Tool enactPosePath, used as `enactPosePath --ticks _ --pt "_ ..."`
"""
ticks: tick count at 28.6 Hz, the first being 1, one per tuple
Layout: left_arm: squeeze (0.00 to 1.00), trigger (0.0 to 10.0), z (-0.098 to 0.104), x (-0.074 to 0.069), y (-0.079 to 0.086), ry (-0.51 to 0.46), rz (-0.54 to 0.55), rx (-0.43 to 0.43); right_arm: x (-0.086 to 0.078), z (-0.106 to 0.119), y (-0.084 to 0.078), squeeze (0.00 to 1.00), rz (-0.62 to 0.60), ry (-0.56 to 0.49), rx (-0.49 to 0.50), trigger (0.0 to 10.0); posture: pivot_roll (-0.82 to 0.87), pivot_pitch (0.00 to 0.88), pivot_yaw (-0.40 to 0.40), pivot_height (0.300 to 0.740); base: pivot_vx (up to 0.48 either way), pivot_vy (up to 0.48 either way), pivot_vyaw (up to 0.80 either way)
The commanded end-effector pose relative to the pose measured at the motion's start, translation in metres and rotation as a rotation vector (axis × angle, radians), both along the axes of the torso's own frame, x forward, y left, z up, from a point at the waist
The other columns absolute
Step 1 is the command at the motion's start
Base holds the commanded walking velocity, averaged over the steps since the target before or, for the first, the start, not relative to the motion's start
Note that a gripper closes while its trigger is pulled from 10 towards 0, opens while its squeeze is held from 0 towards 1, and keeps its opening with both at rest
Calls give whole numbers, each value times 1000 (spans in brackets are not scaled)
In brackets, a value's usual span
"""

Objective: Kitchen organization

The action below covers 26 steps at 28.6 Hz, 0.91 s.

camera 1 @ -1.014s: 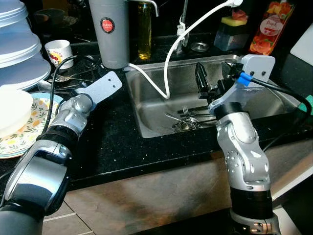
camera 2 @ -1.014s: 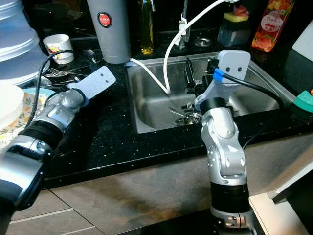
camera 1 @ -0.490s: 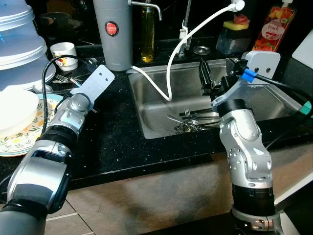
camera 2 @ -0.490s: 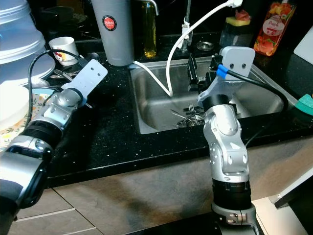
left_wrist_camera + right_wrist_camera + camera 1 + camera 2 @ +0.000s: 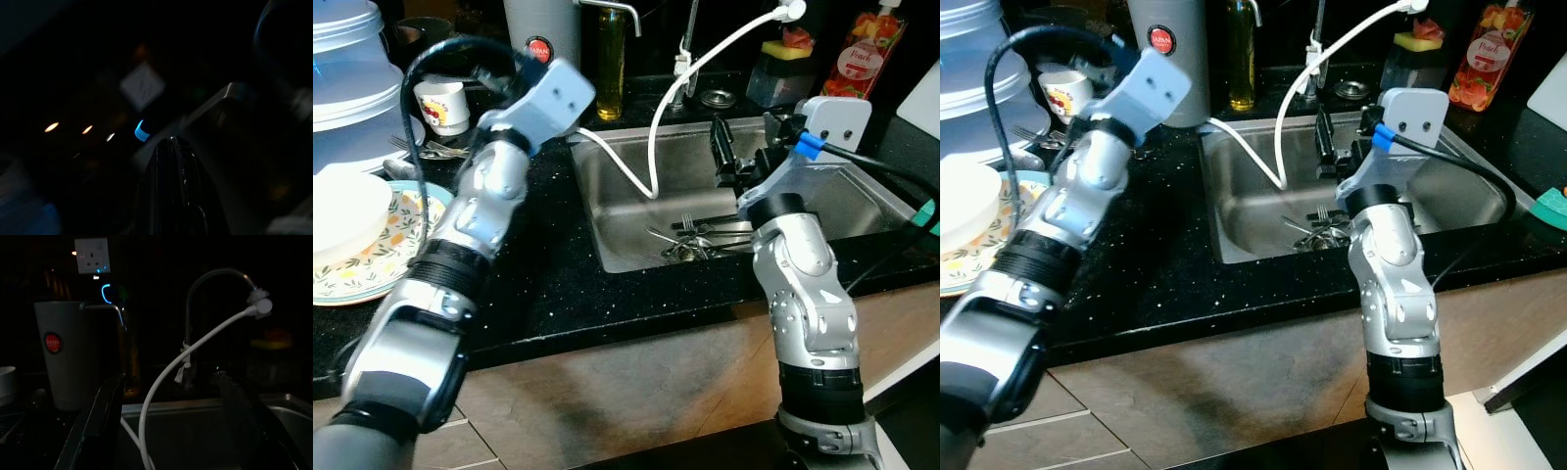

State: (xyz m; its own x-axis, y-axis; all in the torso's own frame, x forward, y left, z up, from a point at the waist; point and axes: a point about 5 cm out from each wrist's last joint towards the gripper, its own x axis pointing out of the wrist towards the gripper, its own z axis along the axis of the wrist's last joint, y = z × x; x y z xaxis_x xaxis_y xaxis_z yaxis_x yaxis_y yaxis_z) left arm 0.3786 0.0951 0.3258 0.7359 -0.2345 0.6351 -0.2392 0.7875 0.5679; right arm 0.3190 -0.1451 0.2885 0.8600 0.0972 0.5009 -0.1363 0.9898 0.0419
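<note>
Standing at the near edge of a black speckled tabletop (image 5: 548, 284), the robot's two silver arms are seen reaching forward. The right hand (image 5: 171, 431) is held above the steel sink (image 5: 617, 196), its two black fingers (image 5: 100, 426) spread wide apart with nothing between them. Below it, a pile of forks and other cutlery (image 5: 690, 240) lies on the sink floor. A white hose (image 5: 656, 127) is looped from the sink's left side up to the tap (image 5: 215, 276) behind the basin. The left arm is raised over the left part of the tabletop, and the left hand (image 5: 171, 161) is seen in its dark wrist view with the fingers pressed together, holding nothing. At the left, a white bowl (image 5: 347, 215) rests on a flower-patterned plate (image 5: 372, 274), with more cutlery (image 5: 421, 152) lying behind it. Farther back a small printed cup (image 5: 440, 103), a tall grey canister with a red round label (image 5: 1170, 59) and a bottle of yellow oil (image 5: 610, 59) are lined along the rear, and a sponge holder (image 5: 781, 64) and an orange bottle (image 5: 857, 54) stand to the right of the tap.
</note>
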Motion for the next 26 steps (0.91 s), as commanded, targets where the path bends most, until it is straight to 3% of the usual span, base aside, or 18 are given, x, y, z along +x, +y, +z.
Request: enactPosePath --ticks 1,2,4,5,6,7,8,9,10,11,12,13,15,17,18,24,25,26 --pt "0 10000 0 -7 -14 -6 -105 -63 2 1 -4 0 -10 -9 2 10000 -35 0 -16 740 0 0 0" --pt "0 10000 0 -7 -14 -6 -105 -63 2 1 -4 0 -10 -9 2 10000 -35 0 -16 740 0 0 0" --pt "0 10000 -1 -22 -42 88 -389 -247 3 3 -5 0 -16 -15 -1 10000 -34 0 -16 740 0 0 0" --pt "0 10000 -1 -22 -42 88 -389 -247 3 3 -5 0 -16 -15 -1 10000 -34 0 -16 740 0 0 0" --pt "0 10000 -6 -28 -55 208 -568 -370 3 3 -6 0 -18 -20 -2 10000 -38 0 -15 740 0 0 0" --pt "0 10000 -6 -28 -55 208 -568 -370 3 3 -6 0 -18 -20 -2 10000 -38 0 -15 740 0 0 0" --pt "0 10000 -11 -30 -61 306 -685 -472 4 4 -6 0 -19 -24 -2 10000 -36 0 -14 740 0 0 0" --pt "0 10000 -11 -30 -61 306 -685 -472 4 4 -6 0 -19 -24 -2 10000 -36 0 -14 740 0 0 0" --pt "0 10000 -19 -25 -61 412 -743 -585 4 6 -6 0 -21 -31 -1 10000 -34 0 -13 740 0 0 0" --pt "0 10000 -19 -25 -61 412 -743 -585 4 6 -6 0 -21 -31 -1 10000 -34 0 -13 740 0 0 0" --pt "1000 10000 -29 -16 -55 493 -763 -694 4 7 -7 0 -24 -37 1 10000 -32 0 -13 740 0 0 0" --pt "1000 10000 -29 -16 -55 493 -763 -694 4 7 -7 0 -24 -37 1 10000 -32 0 -13 740 0 0 0" --pt "1000 10000 -36 -6 -40 528 -791 -850 4 9 -8 0 -28 -46 3 10000 -35 0 -14 740 0 0 0" --pt "1000 10000 -24 -5 -24 428 -763 -880 3 10 -9 0 -29 -51 2 10000 -35 0 -14 740 0 0 0" --pt "0 10000 -15 -7 -16 378 -782 -877 3 10 -9 0 -30 -52 3 10000 -30 0 -14 740 0 0 0" --pt "0 10000 6 -15 2 293 -844 -844 3 8 -9 0 -30 -53 5 10000 -20 0 -11 740 0 0 0" --pt "0 10000 15 -16 20 301 -825 -805 4 7 -8 0 -30 -54 9 10000 -17 0 -8 740 0 0 0" --pt "0 10000 13 -12 25 349 -760 -767 4 7 -8 0 -30 -54 11 10000 -17 0 -8 740 0 0 0"
